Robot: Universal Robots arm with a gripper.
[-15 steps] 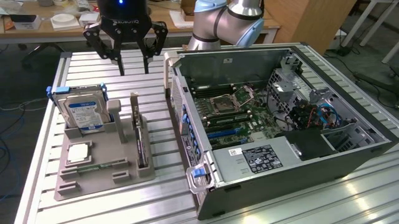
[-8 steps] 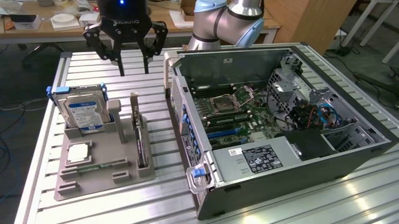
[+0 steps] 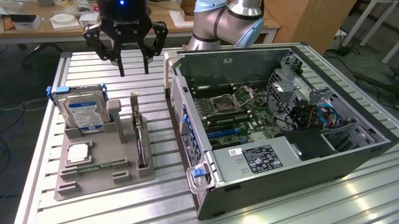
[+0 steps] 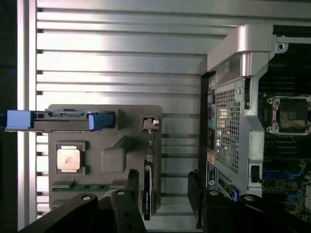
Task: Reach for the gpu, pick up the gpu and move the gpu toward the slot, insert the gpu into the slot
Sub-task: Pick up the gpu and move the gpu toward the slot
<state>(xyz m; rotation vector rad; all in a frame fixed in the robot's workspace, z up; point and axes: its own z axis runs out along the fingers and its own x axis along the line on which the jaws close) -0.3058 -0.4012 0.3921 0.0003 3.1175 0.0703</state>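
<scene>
The gpu [image 3: 138, 140] stands on its long edge in a grey holder [image 3: 93, 184] on the slatted table, its pale bracket end pointing up at the far side. In the wrist view the gpu [image 4: 148, 191] shows edge-on as a thin dark strip. My gripper [image 3: 134, 71] hangs open well above and behind the card, holding nothing. In the wrist view the card lies near one black finger [image 4: 132, 187] of my gripper [image 4: 163, 194]. The slot [image 3: 225, 133] is a blue strip on the green motherboard inside the open computer case.
The holder also carries a hard drive [image 3: 84, 112] in a blue-tabbed frame, a square silver chip [image 3: 78, 152] and a small memory stick [image 3: 100, 165]. The open computer case [image 3: 281, 170] lies at the exterior view's right, with a processor socket [image 3: 223, 103] and cables inside.
</scene>
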